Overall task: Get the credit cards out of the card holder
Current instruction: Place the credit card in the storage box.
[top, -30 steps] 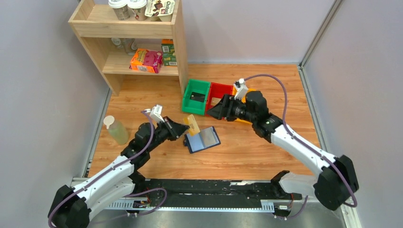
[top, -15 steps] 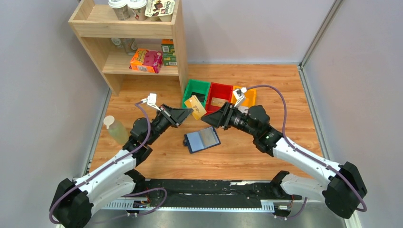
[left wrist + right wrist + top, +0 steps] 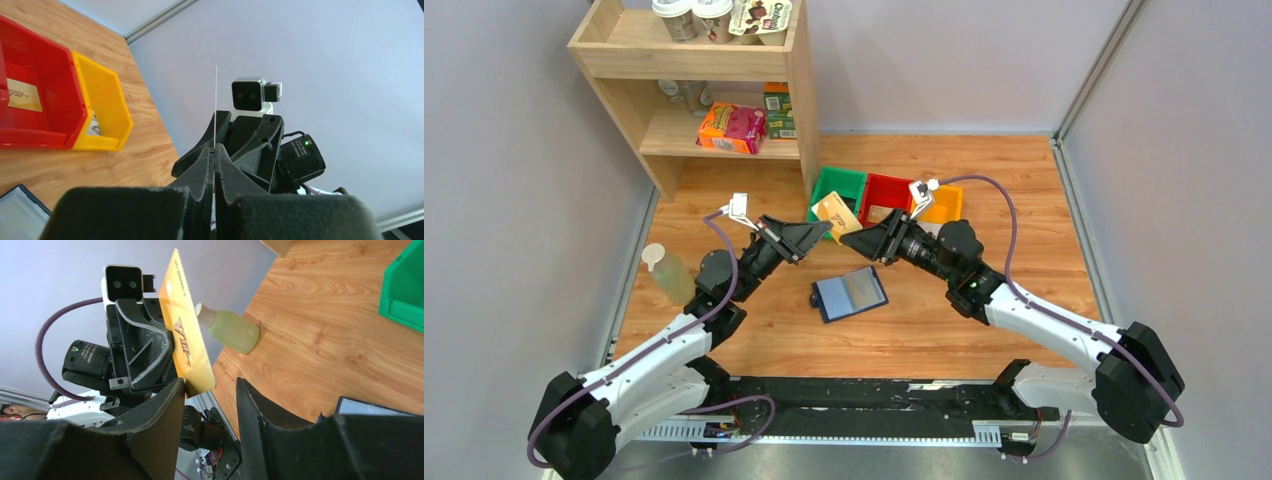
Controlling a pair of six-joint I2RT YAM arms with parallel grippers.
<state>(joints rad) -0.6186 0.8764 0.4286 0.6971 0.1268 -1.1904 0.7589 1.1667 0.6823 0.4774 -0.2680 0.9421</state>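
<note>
Table (image 3: 984, 170): wood-grain top, smooth, faint sheen
Shelf (image 3: 799, 90): pale wood, matt
Green bin (image 3: 839, 175), red bin (image 3: 35, 137), yellow bin (image 3: 97, 143): moulded plastic, smooth, glossy
Gold card (image 3: 185, 340): thin, stiff, satin-metallic face with dark print
Card holder (image 3: 849, 292): dark cover matt; inner pockets catch light, slightly shiny
Left gripper (image 3: 215, 150), right gripper (image 3: 209, 385): black plastic, matt, finely grainy
Bottle (image 3: 230, 330): translucent plastic, pale cap
Cable (image 3: 50, 340): smooth purple sheath
</note>
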